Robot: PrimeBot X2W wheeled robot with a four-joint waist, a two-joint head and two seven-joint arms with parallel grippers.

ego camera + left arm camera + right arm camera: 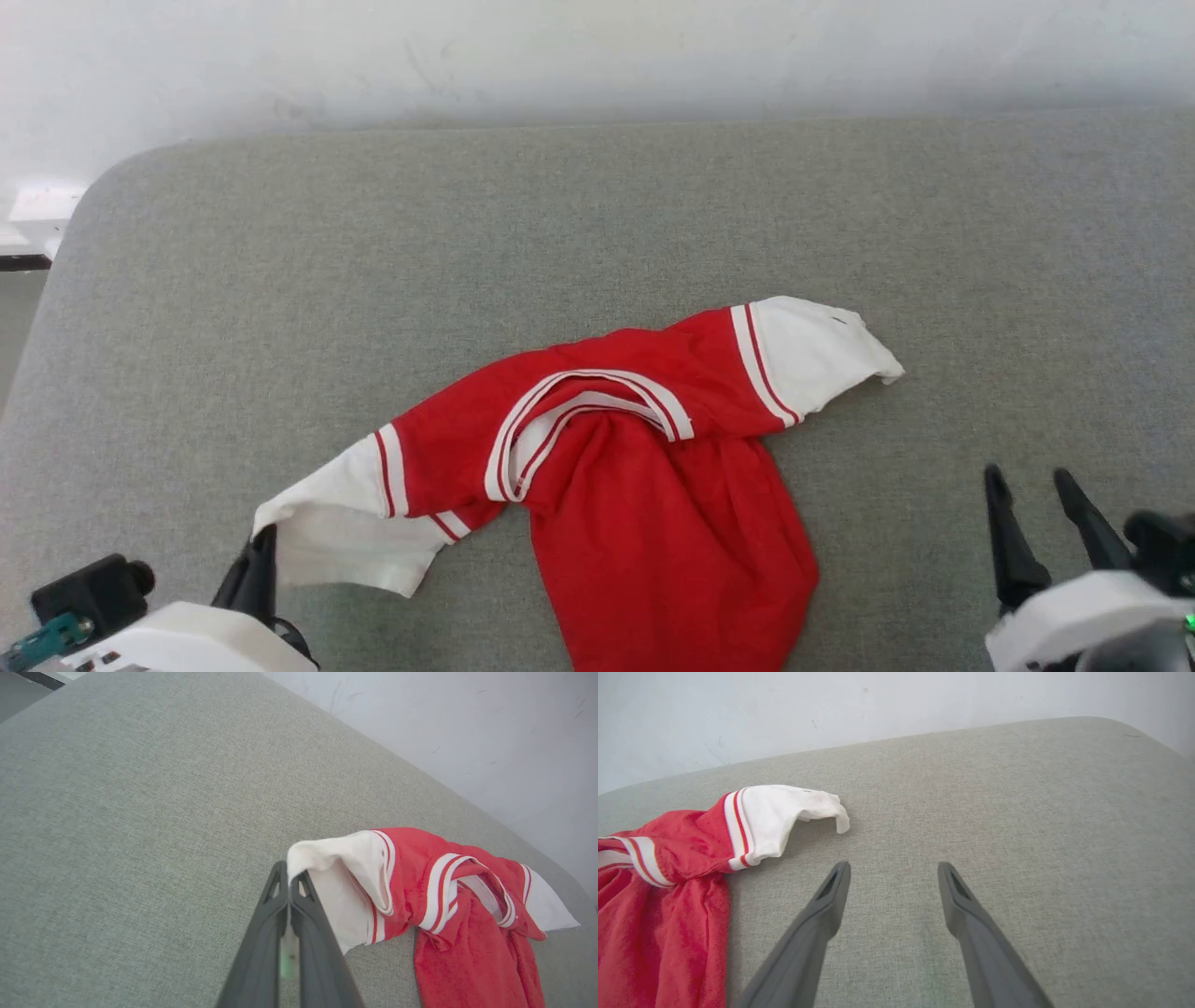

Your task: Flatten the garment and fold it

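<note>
L claw (264, 546) pinched shut on white sleeve hem (327, 532) of jersey (653, 504); R claw (1027, 481) gaping, empty. Fabric looks soft, light (bunches easily); grab far sleeve (822, 350) w/ R.

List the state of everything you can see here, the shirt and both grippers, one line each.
garment: crumpled on the grey cushion, neither flattened nor folded, collar up, red body bunched.
white sleeve: its edge is pinched and lifted at the left gripper's tips.
left gripper: shut on the garment's white sleeve.
right gripper: open, holding nothing, over bare cushion, apart from the garment.
</note>
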